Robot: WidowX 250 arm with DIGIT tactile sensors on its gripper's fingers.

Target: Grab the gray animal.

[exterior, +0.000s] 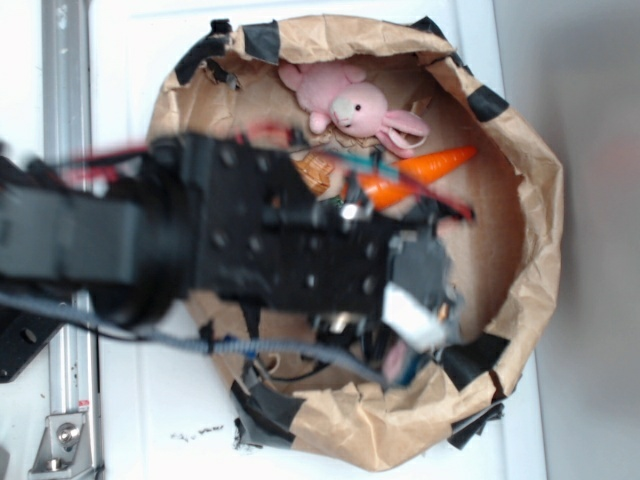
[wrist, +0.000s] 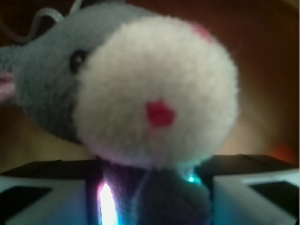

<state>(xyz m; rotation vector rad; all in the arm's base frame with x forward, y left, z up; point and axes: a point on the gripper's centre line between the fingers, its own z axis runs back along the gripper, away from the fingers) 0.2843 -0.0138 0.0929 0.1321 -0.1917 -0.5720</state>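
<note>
In the wrist view, two pale fingers (wrist: 42,197) sit low at either side, and the gray plush bunny (wrist: 140,93) fills the gap between them. Its darker lower body goes down between the finger pads, so the fingers look closed on it, holding it from both sides. The bunny's whitish muzzle with a red nose faces the camera, and a gray ear trails off to the left.

In the exterior view, the black gripper (exterior: 415,300) reaches inside a round brown paper enclosure (exterior: 530,230) patched with black tape. The arm hides the gray bunny here. A pink plush bunny (exterior: 350,108) and an orange toy carrot (exterior: 425,170) lie toward the far side, apart from the gripper. The enclosure rests on a white worktop (exterior: 130,100).

The grab looks made; whether the bunny is off the floor cannot be told. Lifting it clear seems to be what is left.
</note>
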